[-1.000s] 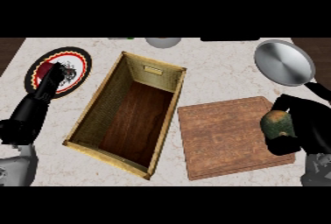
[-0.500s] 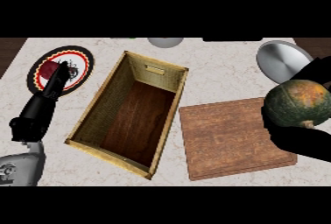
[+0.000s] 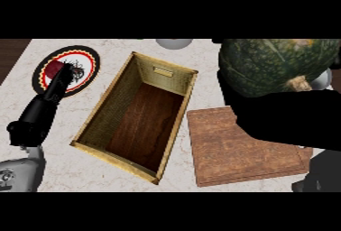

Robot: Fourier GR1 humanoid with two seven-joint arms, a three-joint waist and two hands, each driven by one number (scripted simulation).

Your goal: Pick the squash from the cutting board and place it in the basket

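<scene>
The squash (image 3: 276, 63), dark green with orange patches and a tan stem, fills the upper right of the head view, held high and close to the camera. My right hand (image 3: 279, 117) is a black mass just under it, curled round it from below. The wooden cutting board (image 3: 230, 155) lies bare at lower right, partly hidden by that hand. A long wicker basket (image 3: 100, 122) with a dark wood floor stands open in the middle, nothing in it. My left hand (image 3: 57, 88) rests at the left, fingers straight, over a patterned plate.
A round plate (image 3: 83, 61) with a red, black and cream pattern lies at the far left under my left hand. A grey round object (image 3: 174, 43) shows at the counter's back edge. Marble counter (image 3: 60, 171) surrounds the basket.
My right hand has lifted the squash off the cutting board, up and toward the camera, so it looks much larger. The metal pan at the back right is hidden behind it. The left hand stayed.
</scene>
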